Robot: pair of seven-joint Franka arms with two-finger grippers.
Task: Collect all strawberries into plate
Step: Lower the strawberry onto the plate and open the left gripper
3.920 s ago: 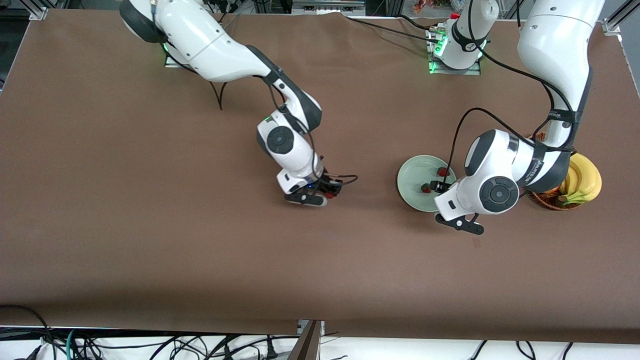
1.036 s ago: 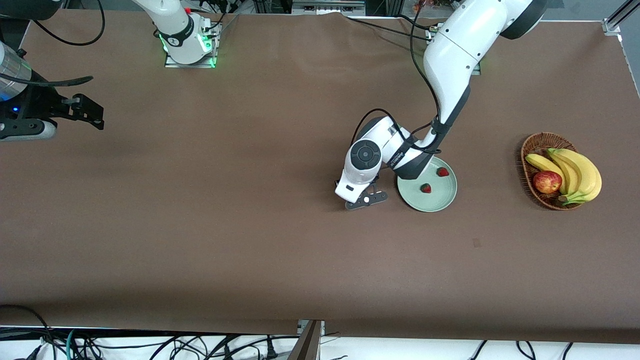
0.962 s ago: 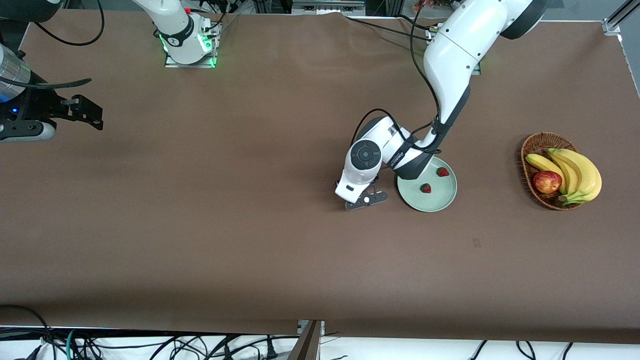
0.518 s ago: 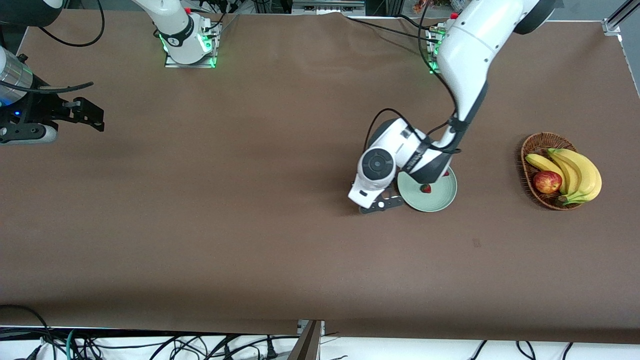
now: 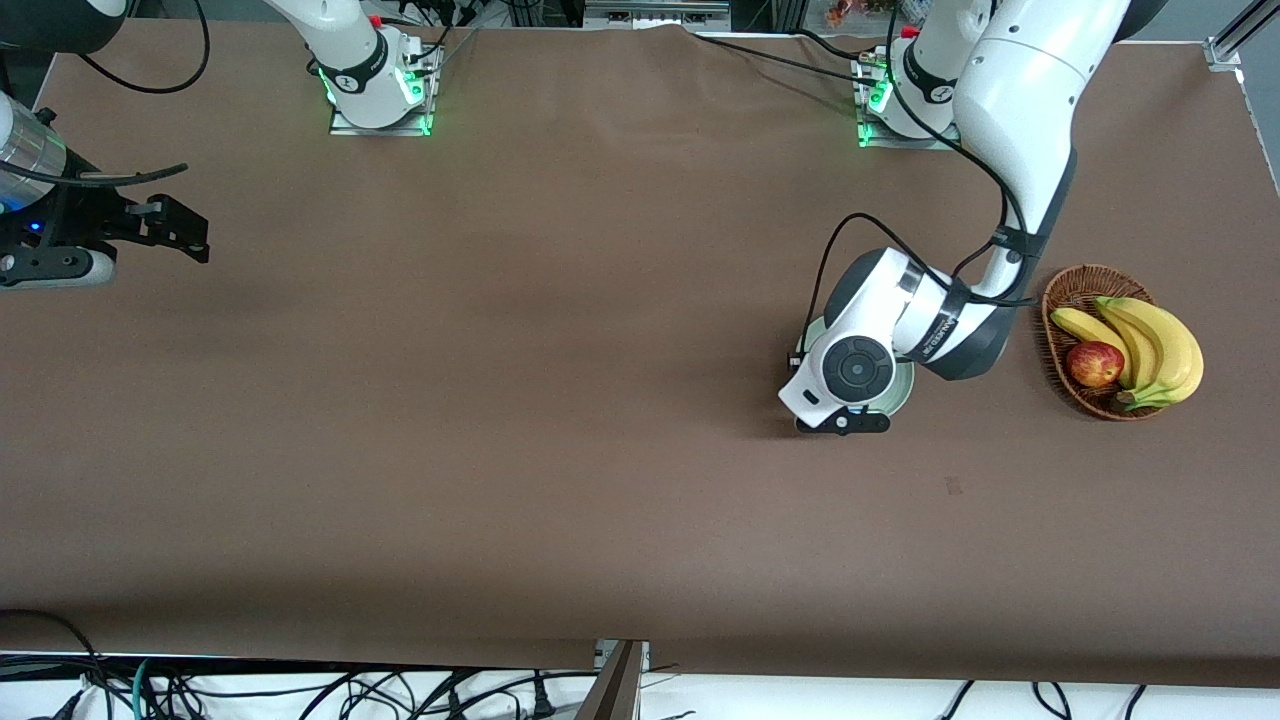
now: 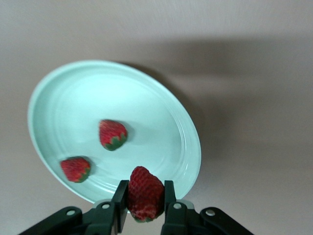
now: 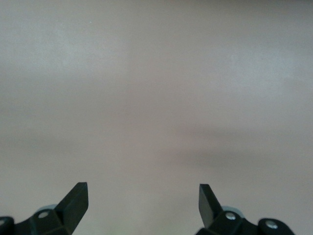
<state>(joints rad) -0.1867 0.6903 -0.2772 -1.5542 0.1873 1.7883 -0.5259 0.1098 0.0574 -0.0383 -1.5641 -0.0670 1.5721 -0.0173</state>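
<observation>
My left gripper point(image 6: 145, 196) is shut on a red strawberry point(image 6: 144, 193) and holds it over the rim of the pale mint-green plate point(image 6: 166, 112). Two more strawberries lie in the plate: one point(image 6: 113, 134) near its middle, one point(image 6: 76, 169) closer to its rim. In the front view the left arm's hand point(image 5: 845, 420) covers most of the plate point(image 5: 903, 385), and the strawberries are hidden there. My right gripper point(image 7: 143, 198) is open and empty over bare table at the right arm's end point(image 5: 150, 225), where the arm waits.
A brown wicker basket point(image 5: 1062, 300) holding bananas point(image 5: 1150, 345) and a red apple point(image 5: 1093, 363) stands beside the plate, toward the left arm's end of the table. Black cables point(image 5: 880, 240) hang from the left arm above the plate.
My left arm has swung toward the plate with the strawberry in its grip; its hand, earlier beside the plate, is now over the plate's rim. The right arm has moved up and far to the side, and its gripper has opened.
</observation>
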